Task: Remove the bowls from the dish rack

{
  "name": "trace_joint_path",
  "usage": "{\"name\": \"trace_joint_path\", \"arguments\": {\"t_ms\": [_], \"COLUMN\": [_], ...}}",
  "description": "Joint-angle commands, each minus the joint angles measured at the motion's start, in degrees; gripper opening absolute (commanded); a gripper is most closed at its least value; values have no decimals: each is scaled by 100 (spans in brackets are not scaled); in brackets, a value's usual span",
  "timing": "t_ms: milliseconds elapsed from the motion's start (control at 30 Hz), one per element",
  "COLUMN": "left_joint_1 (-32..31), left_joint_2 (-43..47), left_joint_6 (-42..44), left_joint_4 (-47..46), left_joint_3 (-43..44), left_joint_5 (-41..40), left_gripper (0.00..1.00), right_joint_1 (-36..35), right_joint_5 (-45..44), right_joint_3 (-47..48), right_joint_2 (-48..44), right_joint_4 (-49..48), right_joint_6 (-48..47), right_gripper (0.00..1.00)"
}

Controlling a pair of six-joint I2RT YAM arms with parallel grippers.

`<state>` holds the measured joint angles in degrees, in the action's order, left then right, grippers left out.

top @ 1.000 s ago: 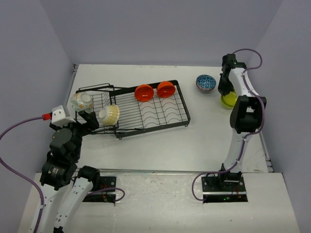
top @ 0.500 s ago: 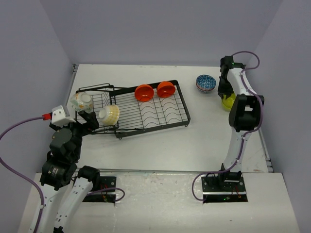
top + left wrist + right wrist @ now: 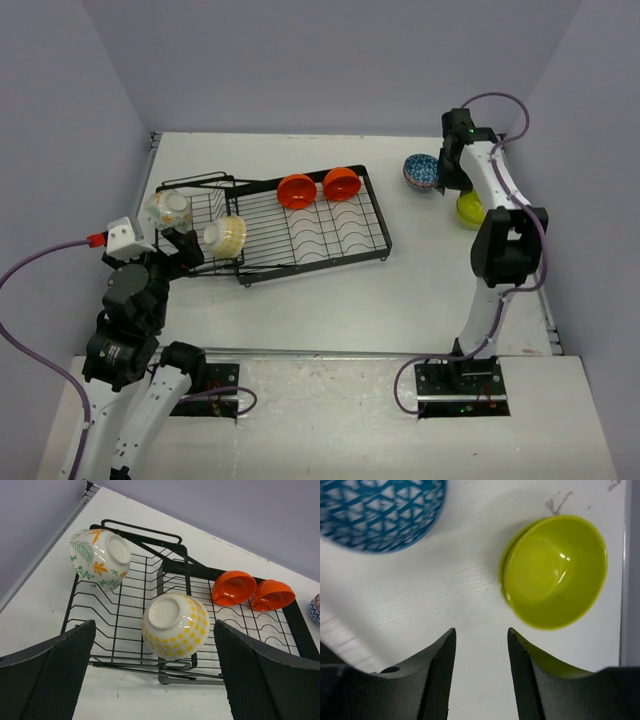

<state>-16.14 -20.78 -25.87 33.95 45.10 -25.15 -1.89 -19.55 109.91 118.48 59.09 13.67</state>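
The black wire dish rack (image 3: 310, 235) lies left of centre. It holds a white floral bowl (image 3: 167, 209), a cream yellow-dotted bowl (image 3: 226, 235) and two orange bowls (image 3: 296, 190) (image 3: 342, 183), all tipped on their sides. My left gripper (image 3: 185, 250) is open and empty at the rack's near left edge. In the left wrist view the dotted bowl (image 3: 175, 625) sits just ahead of the open gripper (image 3: 155, 680). A blue-and-white patterned bowl (image 3: 422, 171) and a lime green bowl (image 3: 470, 208) stand on the table at right. My right gripper (image 3: 481, 632) is open and empty between them.
The right wrist view shows the green bowl (image 3: 554, 570) upright at upper right and the blue bowl (image 3: 380, 510) at upper left. The table's right edge (image 3: 630, 580) runs close beside the green bowl. The purple walls enclose the table.
My right gripper has moved back and left, away from the green bowl, which stays on the table and shows more fully. The left arm and rack bowls have not moved.
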Motion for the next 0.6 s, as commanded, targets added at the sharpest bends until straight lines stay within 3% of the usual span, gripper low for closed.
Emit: {"name": "trace_joint_path", "arguments": {"t_ms": [0,33,100,133,167,267,433,567], "left_joint_1": [32,41,41,41,50,76,85,94], "left_joint_2": [-67,-84,-120,-137,-207,-295,-208,-137], "left_joint_6": [100,99,91,82,47,12,-58,-111], "left_joint_4": [-144,-135,-117,-117,-82,-47,15,41], "left_joint_3": [34,34,42,51,86,130,139,157], "left_joint_5": [-96,-122,-183,-218,-245,-359,-578,-755], "left_gripper": [100,100,100,100,100,100,100,100], "right_joint_1": [-443,-635,-777,-839,-865,-988,-1391,-1928], "right_joint_5": [704,1664,2679,3659,4017,4511,4567,4022], "right_joint_3": [-862,-1275,-2698,-3129,-3899,-4889,-6032,-6210], "right_joint_2": [-1579,-2365,-3125,-3442,-3924,-4245,-3877,-3332], "right_joint_4": [-1077,-1588,-3200,-3785,-4313,-6279,-8567,-9511], "right_joint_6": [136,188,705,977,1667,3015,5185,6171], "right_gripper": [47,50,59,60,64,64,69,88]}}
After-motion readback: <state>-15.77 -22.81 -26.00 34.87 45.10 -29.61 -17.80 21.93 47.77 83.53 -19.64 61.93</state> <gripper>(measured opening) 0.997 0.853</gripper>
